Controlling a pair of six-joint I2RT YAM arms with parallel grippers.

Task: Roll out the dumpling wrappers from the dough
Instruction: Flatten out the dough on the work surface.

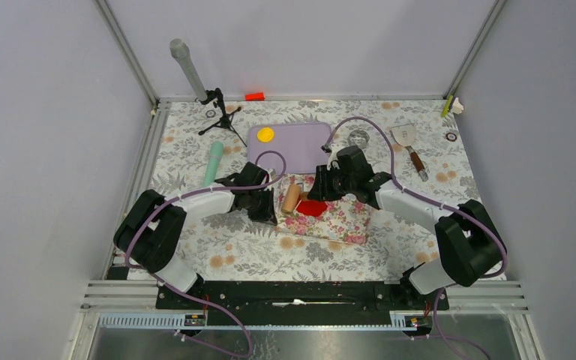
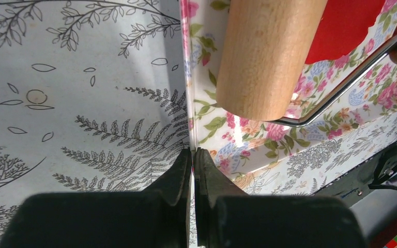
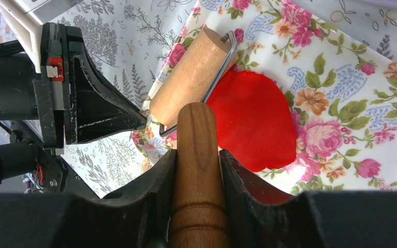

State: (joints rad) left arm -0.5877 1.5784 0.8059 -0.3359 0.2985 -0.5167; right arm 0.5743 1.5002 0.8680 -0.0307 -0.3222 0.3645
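The dough (image 3: 253, 124) is a flat, irregular bright red sheet lying on a floral mat (image 3: 341, 67). A wooden roller's drum (image 3: 191, 77) rests at the sheet's left edge. My right gripper (image 3: 197, 152) is shut on the roller's wooden handle (image 3: 199, 196). My left gripper (image 2: 193, 151) is shut on the mat's left edge (image 2: 188, 103), right beside the drum (image 2: 266, 57). From above, the dough (image 1: 313, 208) sits between the two grippers. One yellow dumpling wrapper (image 1: 265, 134) lies on a purple board (image 1: 300, 142) behind them.
A spatula (image 1: 409, 142) lies at the back right. A teal cylinder (image 1: 213, 163) lies left of the board. A small black tripod (image 1: 221, 116) stands at the back left, with a red-orange block (image 1: 254, 96) by the rear wall.
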